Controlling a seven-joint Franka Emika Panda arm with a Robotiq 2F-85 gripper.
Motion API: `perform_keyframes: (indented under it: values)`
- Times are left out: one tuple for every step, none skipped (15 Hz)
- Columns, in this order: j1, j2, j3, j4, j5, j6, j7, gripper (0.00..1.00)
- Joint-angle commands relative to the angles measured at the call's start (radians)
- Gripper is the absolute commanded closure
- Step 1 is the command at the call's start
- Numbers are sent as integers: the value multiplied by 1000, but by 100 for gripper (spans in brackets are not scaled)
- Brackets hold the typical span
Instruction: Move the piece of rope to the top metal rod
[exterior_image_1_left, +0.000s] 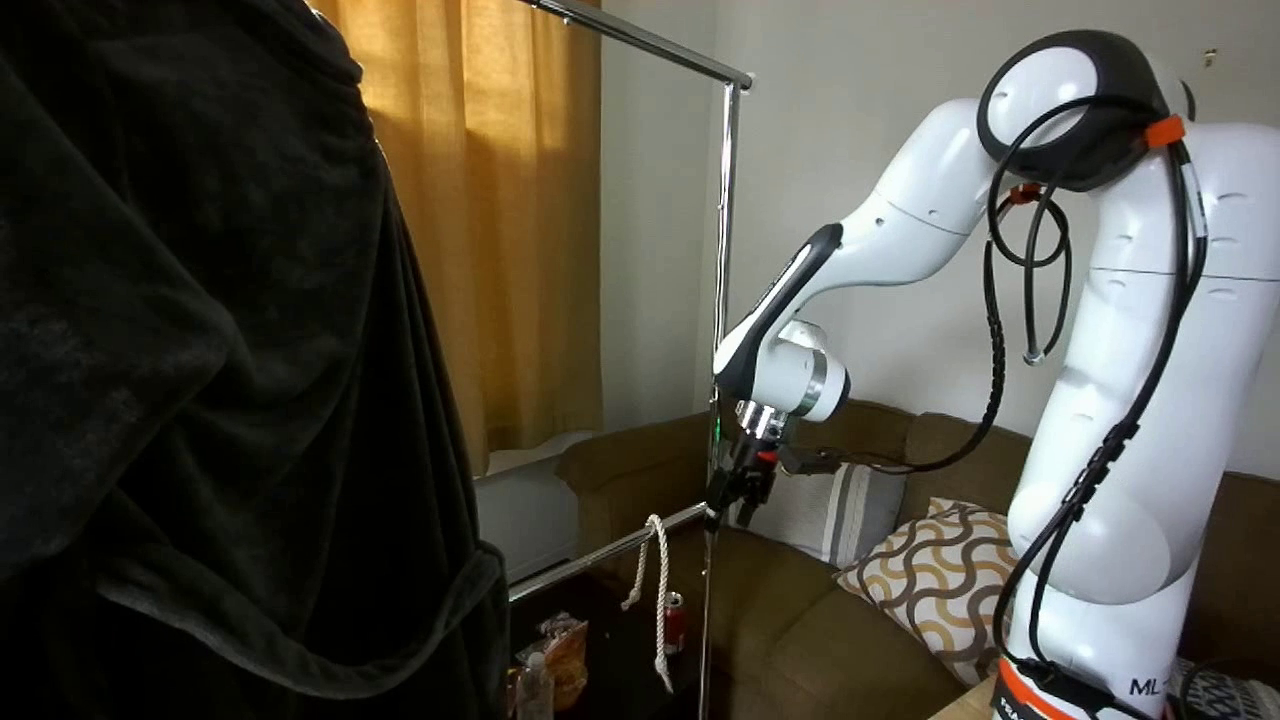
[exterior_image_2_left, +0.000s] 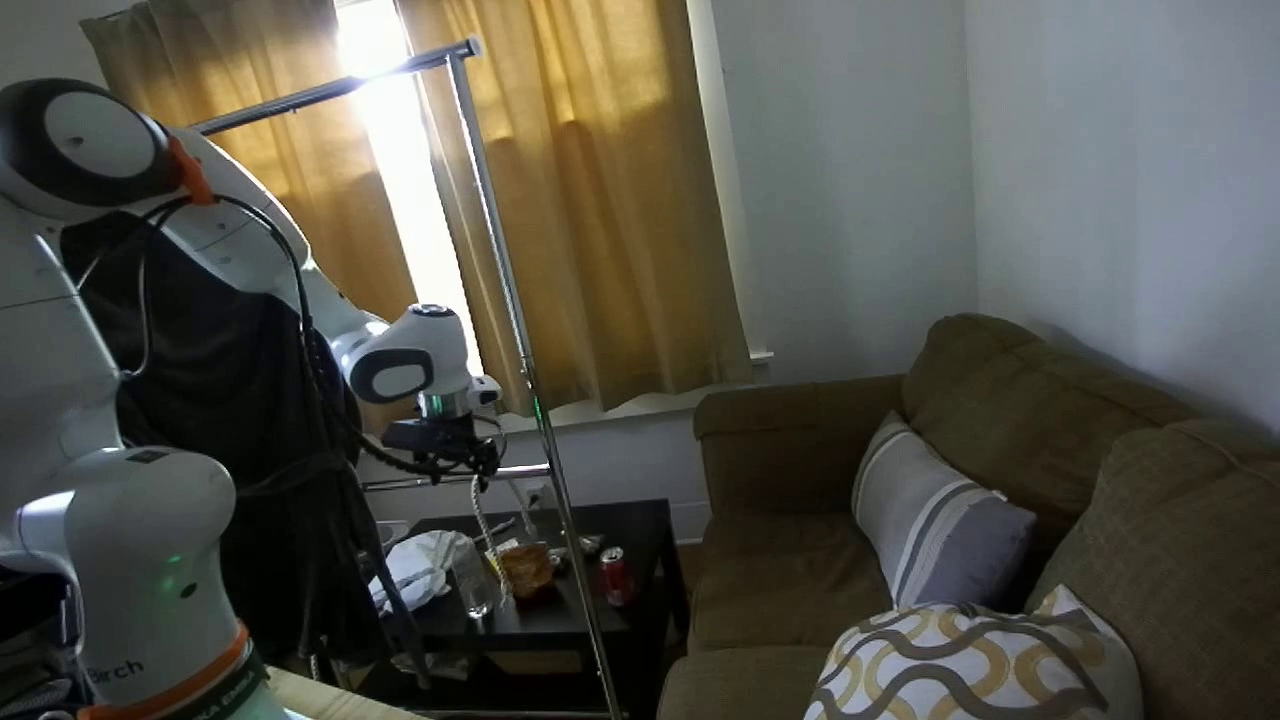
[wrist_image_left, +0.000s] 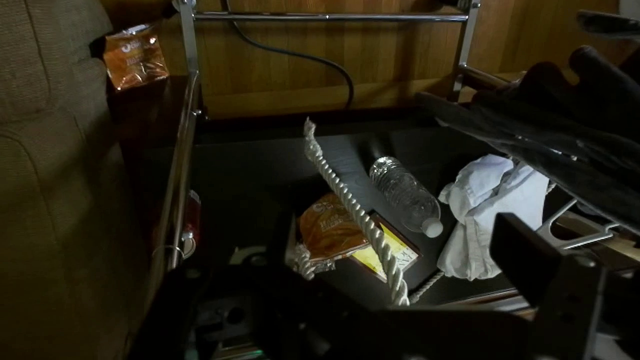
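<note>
A white twisted rope (exterior_image_1_left: 661, 600) hangs folded over the lower metal rod (exterior_image_1_left: 600, 553), one end on each side; it also shows in an exterior view (exterior_image_2_left: 488, 530). The top metal rod (exterior_image_1_left: 650, 42) of the rack is bare at this end and also shows in an exterior view (exterior_image_2_left: 310, 95). My gripper (exterior_image_1_left: 730, 512) is low, near the rack's upright and beside the rope's fold. In the wrist view the gripper (wrist_image_left: 397, 230) is open, fingers wide apart, with a length of rope (wrist_image_left: 345, 195) showing between them. The rope's fold is hidden behind the gripper body there.
A rack upright (exterior_image_1_left: 724, 250) stands close to the gripper. A dark garment (exterior_image_1_left: 250, 350) hangs on the rack. Below is a black table (exterior_image_2_left: 560, 630) with a bottle (wrist_image_left: 405, 197), white cloth (wrist_image_left: 490, 215), orange bag (wrist_image_left: 330, 227) and red can (exterior_image_2_left: 616, 577). A sofa (exterior_image_2_left: 800, 560) stands alongside.
</note>
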Motion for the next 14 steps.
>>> perform_keyframes:
  values:
    - [-40, 13, 39, 3, 23, 2, -23, 0]
    - [-41, 20, 40, 6, 31, 3, -32, 0]
    - [-42, 22, 41, 7, 33, 3, -33, 0]
    - [-42, 22, 41, 9, 34, 3, -33, 0]
    - [-42, 22, 41, 11, 34, 3, -33, 0]
    - [-38, 65, 52, 24, 30, 2, -45, 0]
    - [-40, 83, 64, 28, 23, 0, -52, 0]
    - [-37, 118, 82, 32, 28, 11, -50, 0]
    - [-39, 143, 98, 33, 24, 21, -46, 0]
    - [-41, 171, 116, 34, 32, 34, -48, 0]
    - [-41, 190, 138, 26, 53, 91, -32, 0]
    - [-42, 222, 156, 16, 38, 170, -10, 0]
    - [-2, 250, 133, 16, 62, 232, -26, 0]
    - [-3, 291, 153, 15, 103, 327, -53, 0]
